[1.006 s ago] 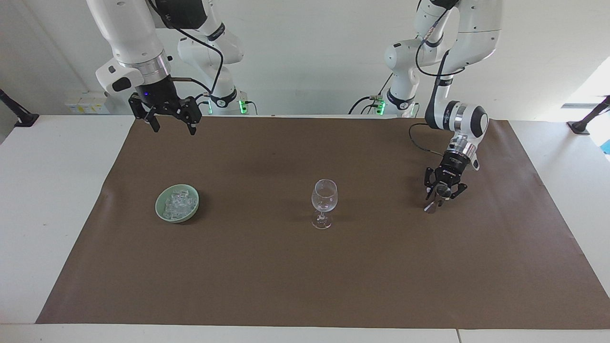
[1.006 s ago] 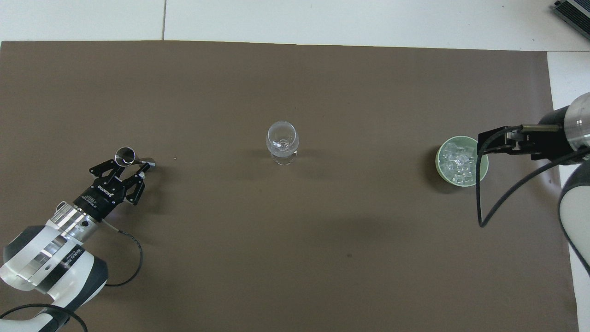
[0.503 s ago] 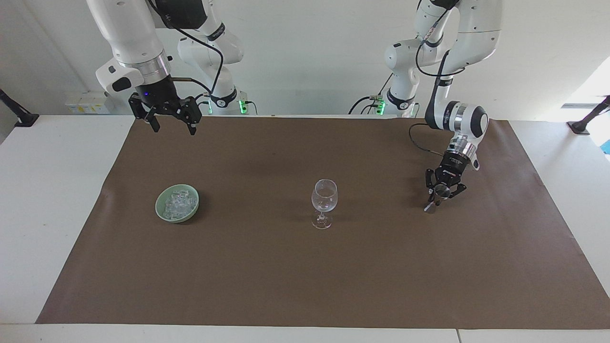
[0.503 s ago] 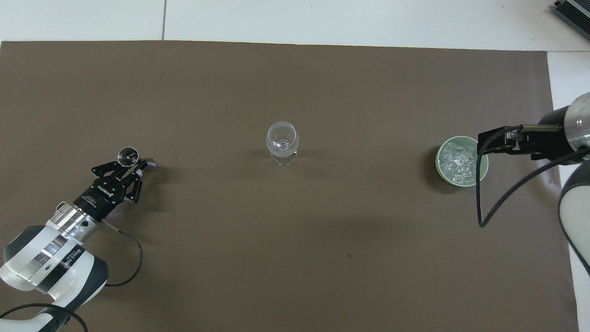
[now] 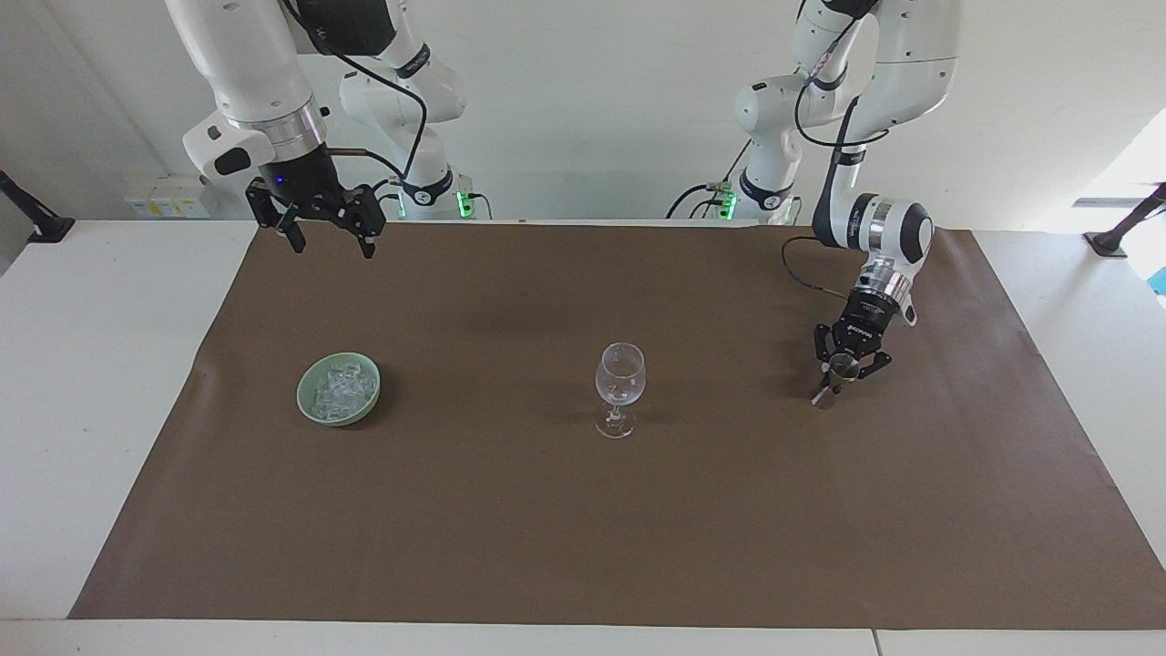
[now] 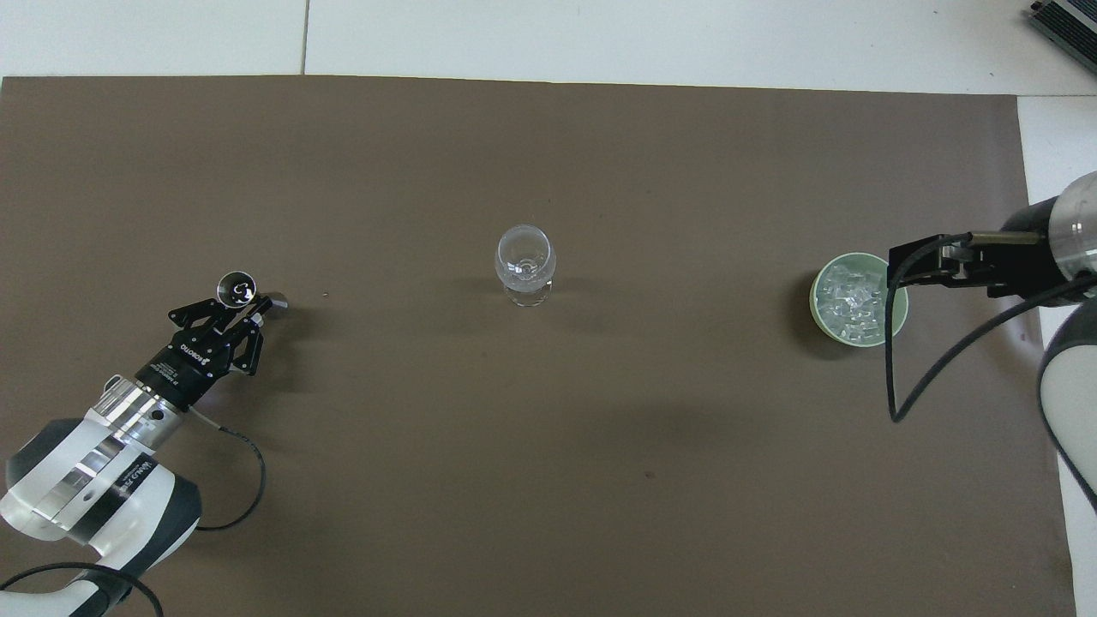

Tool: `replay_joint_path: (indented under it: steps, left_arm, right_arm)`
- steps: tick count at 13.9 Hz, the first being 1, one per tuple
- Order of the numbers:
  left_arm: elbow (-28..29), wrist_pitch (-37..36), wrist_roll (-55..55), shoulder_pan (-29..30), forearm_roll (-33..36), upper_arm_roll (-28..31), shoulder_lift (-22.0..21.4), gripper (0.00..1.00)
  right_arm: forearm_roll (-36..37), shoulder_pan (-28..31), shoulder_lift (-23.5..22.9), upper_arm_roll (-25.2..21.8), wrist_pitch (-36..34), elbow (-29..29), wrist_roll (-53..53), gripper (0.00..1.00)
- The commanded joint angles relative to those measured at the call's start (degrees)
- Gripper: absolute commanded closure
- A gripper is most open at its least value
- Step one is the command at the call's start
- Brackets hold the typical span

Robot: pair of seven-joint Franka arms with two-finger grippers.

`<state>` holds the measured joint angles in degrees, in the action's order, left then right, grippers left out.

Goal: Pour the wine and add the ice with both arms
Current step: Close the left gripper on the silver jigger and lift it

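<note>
Our left gripper (image 5: 843, 372) (image 6: 243, 305) is clamped on a small metal measuring cup (image 5: 836, 378) (image 6: 237, 290), tilted, low over the brown mat (image 5: 583, 510) at the left arm's end of the table. Our right gripper (image 5: 330, 239) (image 6: 910, 261) waits with jaws wide, raised. We see the ice (image 5: 339, 390) (image 6: 850, 302) in a green bowl (image 5: 310, 410) (image 6: 821, 321), with the wine glass (image 5: 619, 384) (image 6: 524, 261) mid-mat.

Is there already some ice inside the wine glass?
No, the wine glass looks empty, and the ice lies heaped in the green bowl toward the right arm's end.
</note>
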<state>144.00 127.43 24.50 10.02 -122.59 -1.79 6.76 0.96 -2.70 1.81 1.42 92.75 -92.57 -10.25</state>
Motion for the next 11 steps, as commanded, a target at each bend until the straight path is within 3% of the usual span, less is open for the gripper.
replay_joint_path:
  steps: [1,6,11]
  left_arm:
    - [-1.6,0.0,-0.2,-0.2,-1.9,0.3,0.7,1.00]
    - [-4.9,2.7,2.6,-1.8,-1.8,-0.6,-1.4,1.00]
    - [-8.4,13.4,8.7,-8.4,-2.0,-1.9,-4.3,1.00]
  right_arm:
    - [-0.2,0.2,0.2,0.2,-0.5,0.2,0.6,0.00]
    - [-0.2,0.2,0.2,0.2,-0.5,0.2,0.6,0.00]
    - [-0.2,0.2,0.2,0.2,-0.5,0.2,0.6,0.00]
